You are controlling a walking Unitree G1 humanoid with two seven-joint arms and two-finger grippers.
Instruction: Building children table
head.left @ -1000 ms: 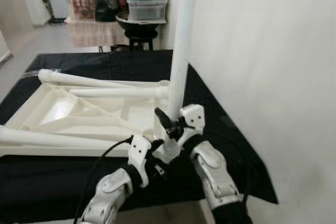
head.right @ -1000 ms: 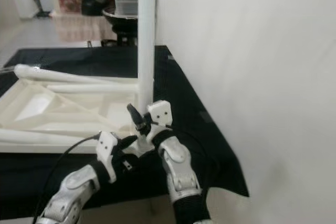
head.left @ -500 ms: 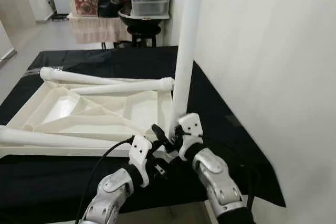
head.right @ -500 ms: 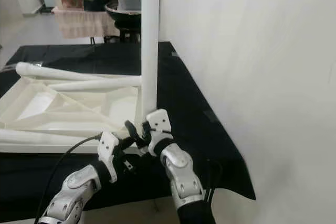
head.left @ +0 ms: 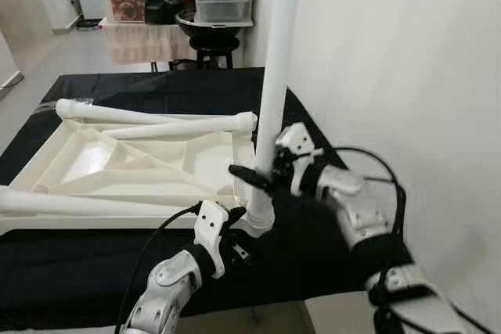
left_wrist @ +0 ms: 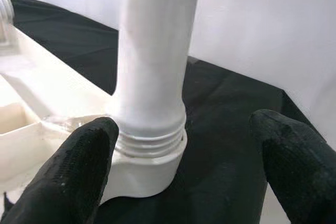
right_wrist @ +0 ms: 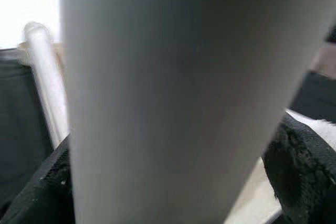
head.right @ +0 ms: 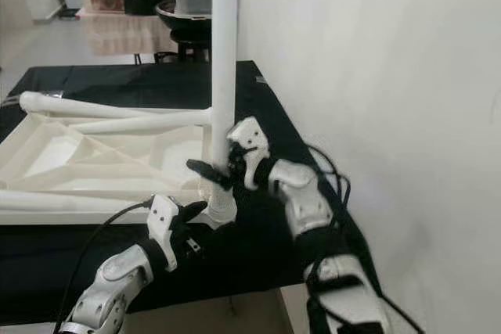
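Right now my right hand is open around the tall white plastic table leg (head.left: pixel 270 91), its black fingers (right_wrist: pixel 299 166) spread on either side of the shaft, a little above the leg's threaded base. The leg is standing upright, rising well above my hand, and its lower end is sitting in the round white corner socket (left_wrist: pixel 144 169) of the upturned white plastic tabletop (head.left: pixel 137 166).

My left hand (left_wrist: pixel 184 166) is hovering low beside that socket, just below my right hand, with its two black fingers (left_wrist: pixel 79 166) spread apart on either side of the joint; whether the nearer finger is touching the socket's collar I cannot tell.

Beyond my hands, two more white tubular legs (head.left: pixel 176 127) are lying across the far side of the tabletop's ribbed underside, and another white leg (head.left: pixel 86 207) is lying along its near edge, to the left of my left hand. All of it is resting on a surface covered with black cloth (head.left: pixel 329 240), with a white wall (head.left: pixel 407 76) close on my right.
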